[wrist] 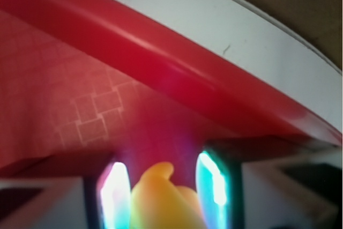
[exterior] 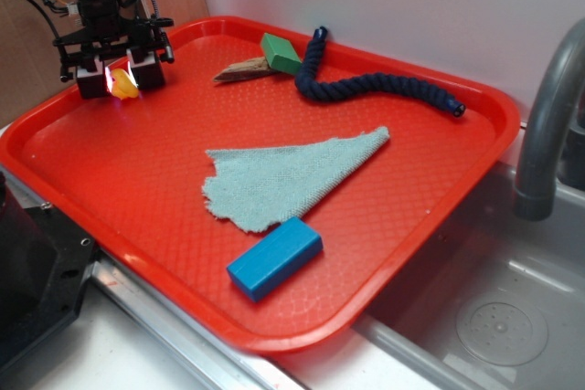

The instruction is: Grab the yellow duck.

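Observation:
The yellow duck sits at the far left corner of the red tray, small and rounded. My gripper is lowered over it with one finger on each side. In the wrist view the duck fills the gap between the two glowing pads, touching both. The gripper is shut on the duck just above the textured tray floor. The duck's lower body is hidden below the frame edge.
A light blue cloth lies mid-tray, with a blue block near the front rim. At the back lie a green block, a wood piece and a dark blue rope. To the right are a faucet and a sink.

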Robot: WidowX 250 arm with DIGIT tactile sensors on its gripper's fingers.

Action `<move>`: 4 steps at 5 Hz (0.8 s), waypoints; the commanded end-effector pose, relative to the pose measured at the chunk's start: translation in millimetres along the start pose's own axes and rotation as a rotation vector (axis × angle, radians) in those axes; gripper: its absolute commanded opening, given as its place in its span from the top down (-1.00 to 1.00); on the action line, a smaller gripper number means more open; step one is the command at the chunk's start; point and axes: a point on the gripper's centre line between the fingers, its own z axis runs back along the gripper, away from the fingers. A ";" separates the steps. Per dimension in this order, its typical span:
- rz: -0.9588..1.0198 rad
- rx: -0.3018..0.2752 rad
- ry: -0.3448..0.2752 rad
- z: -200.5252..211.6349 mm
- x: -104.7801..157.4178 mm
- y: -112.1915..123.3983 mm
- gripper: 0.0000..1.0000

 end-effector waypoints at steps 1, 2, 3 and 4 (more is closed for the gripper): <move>-0.351 -0.156 0.015 97.4 -50.2 -0.1 1.00; -0.551 -0.172 0.024 150.3 -94.9 1.8 1.00; -0.706 -0.176 0.037 186.8 -114.4 2.4 1.00; -0.901 -0.198 0.024 204.1 -133.8 -5.8 1.00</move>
